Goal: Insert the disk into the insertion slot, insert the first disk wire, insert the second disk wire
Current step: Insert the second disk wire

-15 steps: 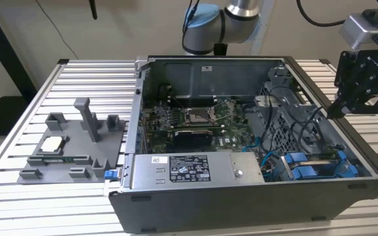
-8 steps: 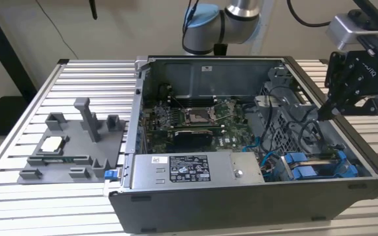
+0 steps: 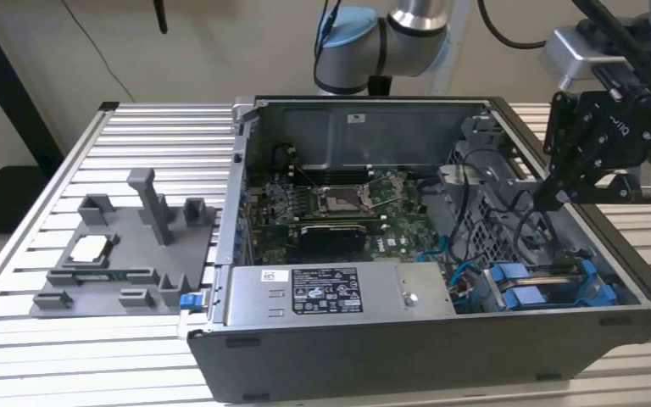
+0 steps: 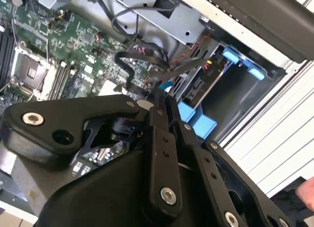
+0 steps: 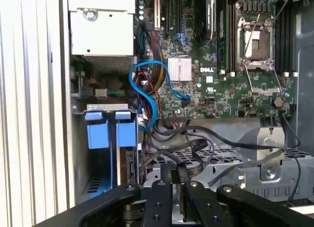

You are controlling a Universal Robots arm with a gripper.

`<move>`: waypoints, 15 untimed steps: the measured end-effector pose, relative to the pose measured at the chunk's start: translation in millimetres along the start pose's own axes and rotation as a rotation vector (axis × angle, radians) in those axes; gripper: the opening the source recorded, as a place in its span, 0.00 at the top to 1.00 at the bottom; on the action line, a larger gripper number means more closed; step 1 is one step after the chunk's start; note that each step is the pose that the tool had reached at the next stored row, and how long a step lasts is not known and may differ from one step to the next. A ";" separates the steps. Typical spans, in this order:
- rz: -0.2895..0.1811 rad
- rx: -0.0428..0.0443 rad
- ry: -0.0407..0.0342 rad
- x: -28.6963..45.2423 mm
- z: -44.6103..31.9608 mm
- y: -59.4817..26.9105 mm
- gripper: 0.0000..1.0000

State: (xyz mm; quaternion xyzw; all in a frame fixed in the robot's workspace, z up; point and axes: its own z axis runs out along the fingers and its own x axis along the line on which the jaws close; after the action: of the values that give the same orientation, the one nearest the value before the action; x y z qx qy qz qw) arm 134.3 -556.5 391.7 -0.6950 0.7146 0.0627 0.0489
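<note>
Robotics lab: opened computer case (image 3: 439, 339) on slatted aluminium bench (image 3: 31, 356).

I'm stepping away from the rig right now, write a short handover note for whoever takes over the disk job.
End effector: hangs over the open computer case, at the exterior view's right, above the loose black cables beside the insertion slot; grip state unclear.
Disk: blue carrier tabs sit in the slot, so it looks inserted; its body is hidden.
Wires: loose black cables lie beside the slot; neither disk wire can be confirmed as plugged in.
</note>
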 end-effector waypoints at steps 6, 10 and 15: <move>0.000 -0.0001 -0.0027 0.0 0.0 0.0 0.84; 0.000 -0.0001 -0.0035 0.4 0.1 0.0 0.84; 0.000 0.0021 -0.0031 2.7 0.9 0.2 0.84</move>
State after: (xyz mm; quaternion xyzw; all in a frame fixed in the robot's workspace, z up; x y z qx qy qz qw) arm 133.9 -559.0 390.4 -0.6950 0.7144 0.0630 0.0507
